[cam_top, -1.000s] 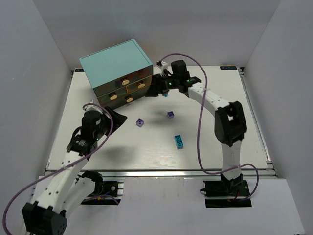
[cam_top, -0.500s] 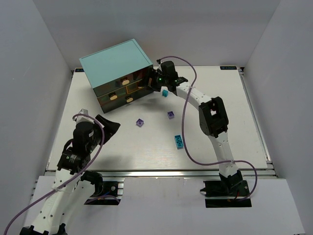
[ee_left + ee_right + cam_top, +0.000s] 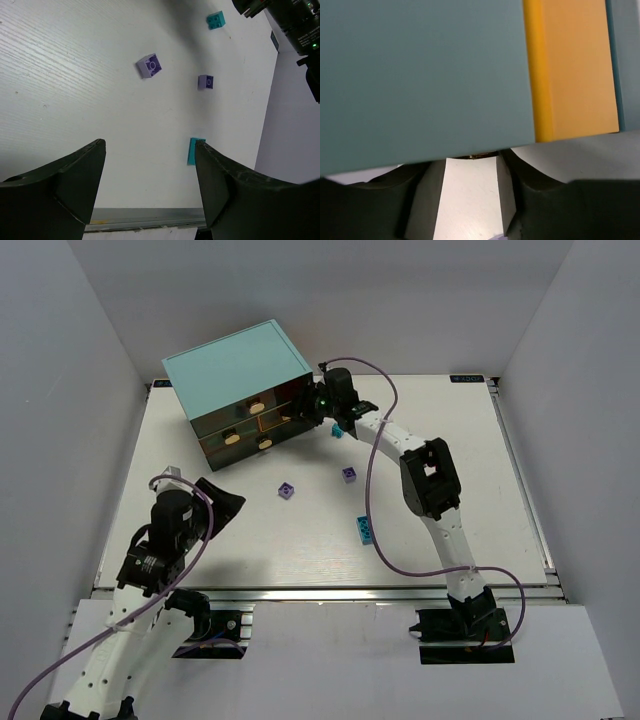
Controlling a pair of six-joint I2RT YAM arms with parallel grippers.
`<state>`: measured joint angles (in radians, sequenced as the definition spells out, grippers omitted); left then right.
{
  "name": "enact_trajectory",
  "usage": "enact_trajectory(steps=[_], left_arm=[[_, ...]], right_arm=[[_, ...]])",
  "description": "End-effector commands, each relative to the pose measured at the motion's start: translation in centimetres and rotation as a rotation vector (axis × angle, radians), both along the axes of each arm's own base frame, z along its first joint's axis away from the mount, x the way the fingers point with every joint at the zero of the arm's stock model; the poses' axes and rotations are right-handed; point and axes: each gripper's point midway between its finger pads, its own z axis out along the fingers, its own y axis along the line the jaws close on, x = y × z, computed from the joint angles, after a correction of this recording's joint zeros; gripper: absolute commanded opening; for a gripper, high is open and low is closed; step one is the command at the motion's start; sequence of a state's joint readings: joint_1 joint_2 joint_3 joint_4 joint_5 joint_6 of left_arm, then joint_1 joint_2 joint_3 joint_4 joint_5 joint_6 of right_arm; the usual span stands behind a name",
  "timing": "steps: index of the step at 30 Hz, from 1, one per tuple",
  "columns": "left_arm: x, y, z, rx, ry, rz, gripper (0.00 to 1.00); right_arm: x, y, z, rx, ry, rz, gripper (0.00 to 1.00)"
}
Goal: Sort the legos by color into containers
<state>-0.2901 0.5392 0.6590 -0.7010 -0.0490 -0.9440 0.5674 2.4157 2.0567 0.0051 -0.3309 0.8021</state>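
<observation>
The light-teal cabinet (image 3: 240,370) stands at the back left, its brownish drawers (image 3: 262,428) facing the table. My right gripper (image 3: 303,412) is at the middle-row right drawer front. In the right wrist view its fingers (image 3: 427,200) stand apart, and the tips are hidden under the teal cabinet (image 3: 420,75) beside an orange drawer panel (image 3: 570,70). A small cyan lego (image 3: 338,430) lies just right of that gripper. Two purple legos (image 3: 287,490) (image 3: 348,474) and a long cyan lego (image 3: 366,529) lie mid-table. My left gripper (image 3: 150,165) hangs open and holds nothing.
The white enclosure walls (image 3: 90,360) close in the table on three sides. A metal rail (image 3: 330,590) runs along the near edge. The right arm's purple cable (image 3: 380,490) loops over the middle of the table.
My right gripper has moved left, from beside the small cyan lego up against the cabinet's drawer front. The left arm has drawn back toward the near left corner.
</observation>
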Motion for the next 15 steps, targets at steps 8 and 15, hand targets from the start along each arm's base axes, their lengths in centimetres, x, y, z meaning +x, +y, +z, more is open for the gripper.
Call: enact_trajectory(steps=[8,15], left_arm=[[0.3,-0.4,0.6,-0.027,-0.037,-0.008,0.83],[1.5,-1.3,0.0,-0.034,-0.052,-0.046,0.86]], right_arm=[[-1.5,-2.6,2.5,0.068,-0.068,-0.011,0.31],[-5.6,-5.2,1.3,0.060,-0.043,0.035,0.64]])
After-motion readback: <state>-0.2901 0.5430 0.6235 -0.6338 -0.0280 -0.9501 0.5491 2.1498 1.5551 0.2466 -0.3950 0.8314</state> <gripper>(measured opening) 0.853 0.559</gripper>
